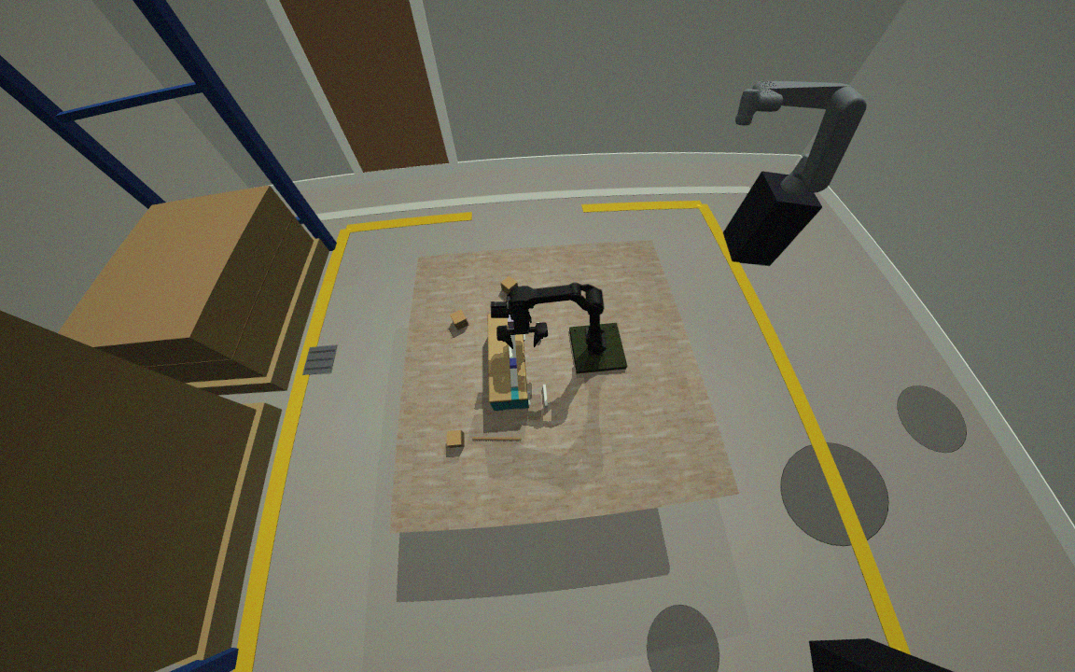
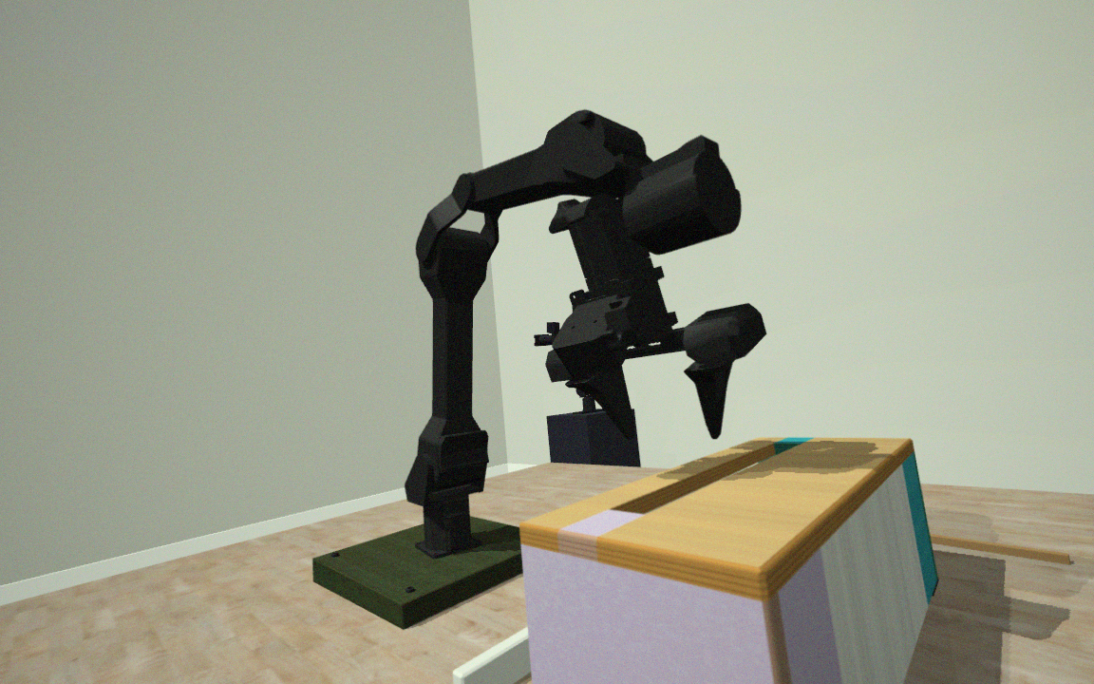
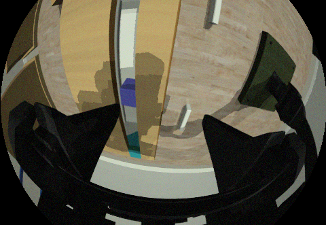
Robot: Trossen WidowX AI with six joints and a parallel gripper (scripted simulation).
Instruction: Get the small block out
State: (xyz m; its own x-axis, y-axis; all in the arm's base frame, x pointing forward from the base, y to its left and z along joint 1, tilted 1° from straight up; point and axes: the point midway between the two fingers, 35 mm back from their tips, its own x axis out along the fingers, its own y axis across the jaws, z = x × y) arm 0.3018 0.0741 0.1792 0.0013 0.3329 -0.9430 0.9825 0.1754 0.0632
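The box (image 1: 497, 375) (image 2: 822, 502) (image 3: 86, 31) stands upright with a wooden top, a long slot in it, one lilac end and one teal end. The small blue block (image 1: 513, 363) (image 3: 128, 96) shows through the slot, inside the box, nearer the teal end than the lilac end. It is hidden in the exterior view. My gripper (image 1: 523, 343) (image 2: 671, 436) (image 3: 161, 113) is open and empty, pointing down above the box, with its fingertips clear of the top. In the wrist view the block lies near the left fingertip.
White bars (image 1: 544, 396) (image 3: 216, 5) lie on the table between the box and the green base plate (image 1: 613, 357) (image 2: 364, 582) (image 3: 282, 56). A thin wooden stick (image 1: 496, 439) (image 2: 1001, 549) lies beyond the teal end. Wooden cubes (image 1: 458, 319) (image 1: 454, 439) (image 1: 509, 285) stand around the box.
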